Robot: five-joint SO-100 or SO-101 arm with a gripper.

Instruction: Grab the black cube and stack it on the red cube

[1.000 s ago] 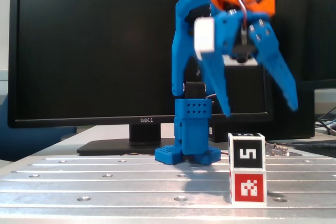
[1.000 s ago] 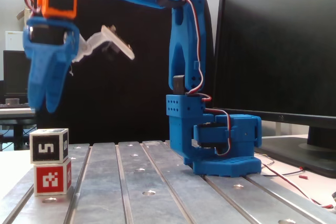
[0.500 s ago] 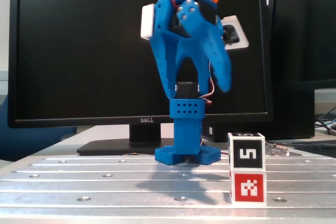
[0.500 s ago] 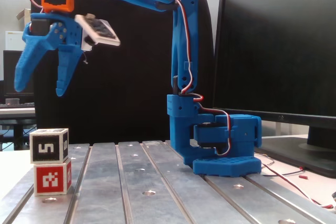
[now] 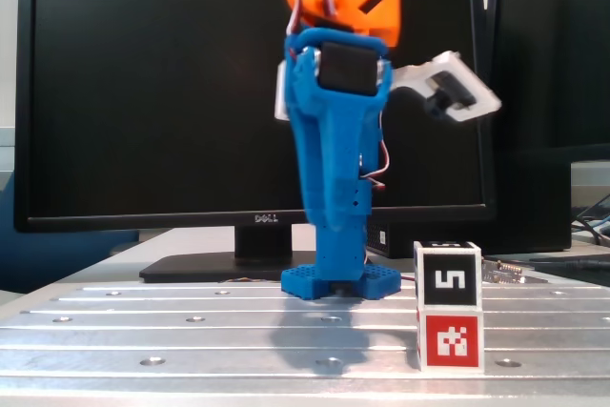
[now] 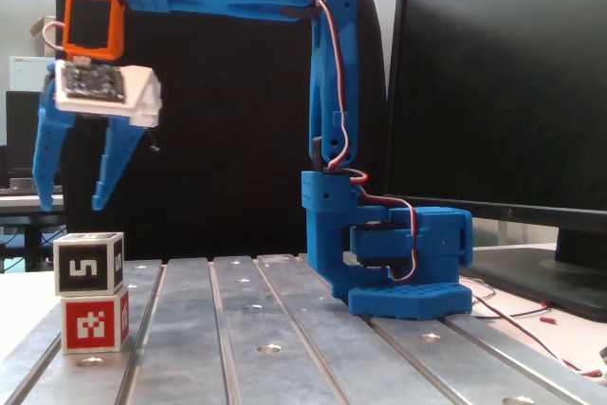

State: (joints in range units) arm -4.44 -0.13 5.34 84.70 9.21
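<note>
The black cube [image 5: 448, 275] sits squarely on top of the red cube [image 5: 450, 338] — a neat two-high stack on the ribbed metal table [image 5: 191, 331], seen in both fixed views. The blue arm's gripper [image 6: 72, 202] hangs in the air to one side of the stack, clear of it, its two fingers spread apart and holding nothing. Behind stands a dark Dell monitor [image 5: 152, 92] — the arm's base [image 6: 398, 263] is bolted just in front of it.

Lab — Dell monitor [image 5: 172, 92], slotted bench [image 5: 191, 331].
</note>
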